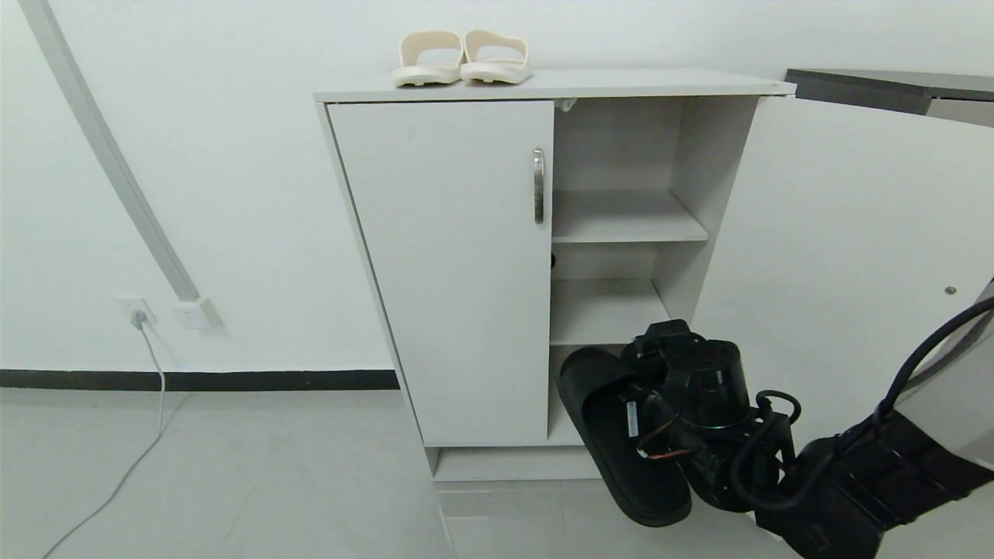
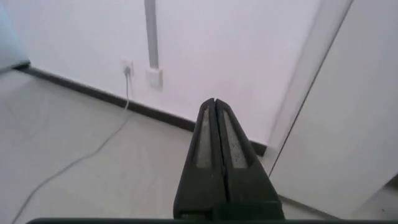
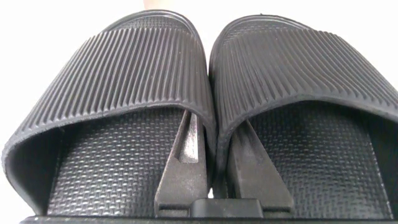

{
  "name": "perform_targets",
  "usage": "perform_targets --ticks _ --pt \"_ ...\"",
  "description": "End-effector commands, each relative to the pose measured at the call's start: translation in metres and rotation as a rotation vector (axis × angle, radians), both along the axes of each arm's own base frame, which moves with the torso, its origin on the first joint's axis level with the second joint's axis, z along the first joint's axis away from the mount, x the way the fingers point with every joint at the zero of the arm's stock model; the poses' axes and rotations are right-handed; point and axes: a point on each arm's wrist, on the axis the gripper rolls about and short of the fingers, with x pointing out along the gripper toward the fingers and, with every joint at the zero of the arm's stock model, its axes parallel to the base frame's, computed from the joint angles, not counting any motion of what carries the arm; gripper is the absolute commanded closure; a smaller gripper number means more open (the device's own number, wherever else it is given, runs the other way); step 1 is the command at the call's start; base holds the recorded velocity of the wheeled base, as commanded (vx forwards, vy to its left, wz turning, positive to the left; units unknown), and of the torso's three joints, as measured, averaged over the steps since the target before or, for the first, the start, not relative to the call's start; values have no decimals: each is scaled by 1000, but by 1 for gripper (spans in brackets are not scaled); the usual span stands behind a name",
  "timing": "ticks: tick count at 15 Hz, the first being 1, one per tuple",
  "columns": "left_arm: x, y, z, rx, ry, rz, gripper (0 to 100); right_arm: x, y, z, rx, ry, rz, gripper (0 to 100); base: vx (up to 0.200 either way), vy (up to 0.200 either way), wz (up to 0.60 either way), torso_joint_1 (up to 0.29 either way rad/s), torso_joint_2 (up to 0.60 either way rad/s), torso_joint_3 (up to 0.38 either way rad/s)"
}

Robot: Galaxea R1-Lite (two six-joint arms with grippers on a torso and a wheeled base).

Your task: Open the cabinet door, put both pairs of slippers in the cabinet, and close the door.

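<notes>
Open cabinet (image 1: 435, 272), right hand (image 3: 214, 155) pinching black slippers (image 3: 124, 81)

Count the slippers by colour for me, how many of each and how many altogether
Cream slippers: 2, on top of the cabinet
Black slippers: 2, clamped in the right gripper
Total: 4
</notes>
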Motion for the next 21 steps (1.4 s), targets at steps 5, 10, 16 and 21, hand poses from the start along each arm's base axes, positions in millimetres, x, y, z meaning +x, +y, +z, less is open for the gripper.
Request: perform_targets --ticks 5,10,16,21 --pt "-38 -12 -105 -73 97 -242 100 -1 -1 -1 -3 -2 2 100 0 0 0 0 0 0" --pt "-45 -10 -106 -40 16 -440 100 -4 2 -3 -8 4 13 100 0 0 0 0 0 0" --pt "-45 -9 -106 -52 11 -397 100 15 20 1 4 -57 -65 100 0 0 0 0 0 0" --pt "-45 -9 -106 -62 7 -397 100 51 52 -14 11 -119 -184 100 0 0 0 0 0 0"
